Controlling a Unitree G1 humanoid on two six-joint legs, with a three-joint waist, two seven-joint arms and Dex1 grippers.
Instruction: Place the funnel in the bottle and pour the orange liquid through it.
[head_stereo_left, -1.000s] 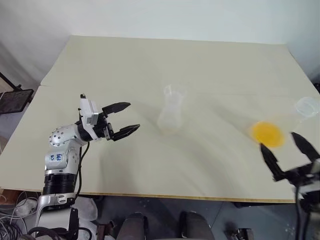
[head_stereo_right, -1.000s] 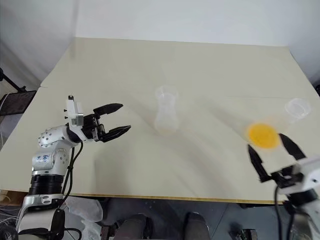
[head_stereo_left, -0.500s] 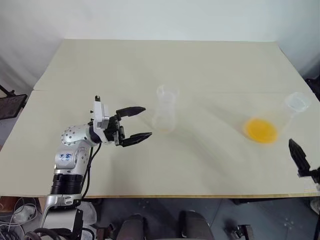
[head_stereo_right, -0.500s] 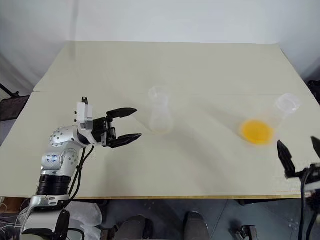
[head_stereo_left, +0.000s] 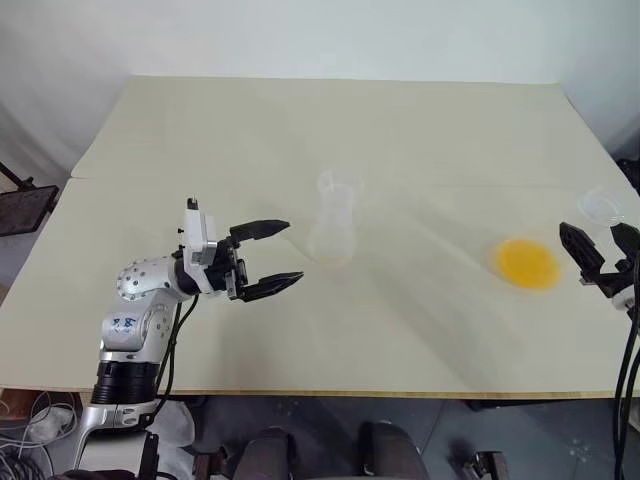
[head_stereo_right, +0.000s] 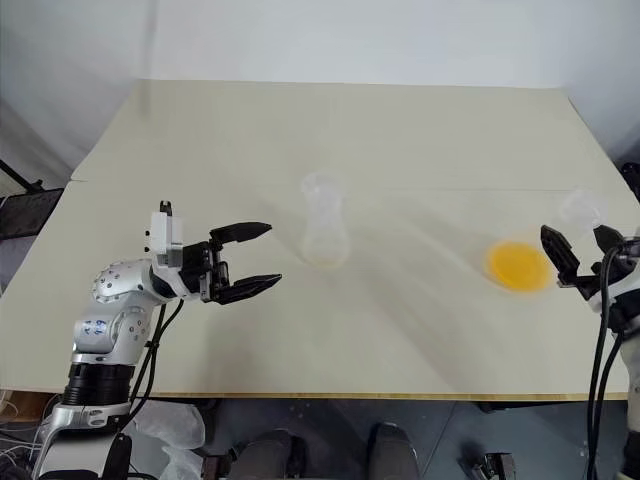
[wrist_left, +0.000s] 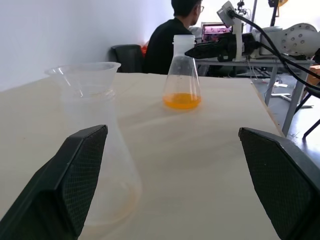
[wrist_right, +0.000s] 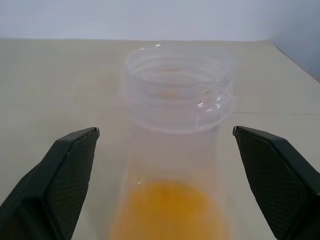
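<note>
The right tool (head_stereo_left: 600, 250) has swung forward since a second ago, from the near right edge of the table (head_stereo_left: 420, 130) to level with the big conical flask (wrist_right: 177, 150), and its two fingers stand wide apart on either side of the flask's threaded neck without touching it. The orange liquid (head_stereo_left: 529, 264) lies in the bottom of that flask, close to the table's right edge. The left tool (head_stereo_left: 268, 258) has moved a short way toward the bottle; its fingers are spread apart too, holding nothing, pointing across at the bottle (head_stereo_left: 335, 222), which stands upright near the middle of the table with the clear funnel (wrist_left: 82, 75) seated in its neck. A stretch of bare tabletop lies between the left tool and the bottle, and a wider one between the bottle and the flask. The far half of the table is open. In the left wrist view, a person (wrist_left: 167, 35) sits beyond the table.
</note>
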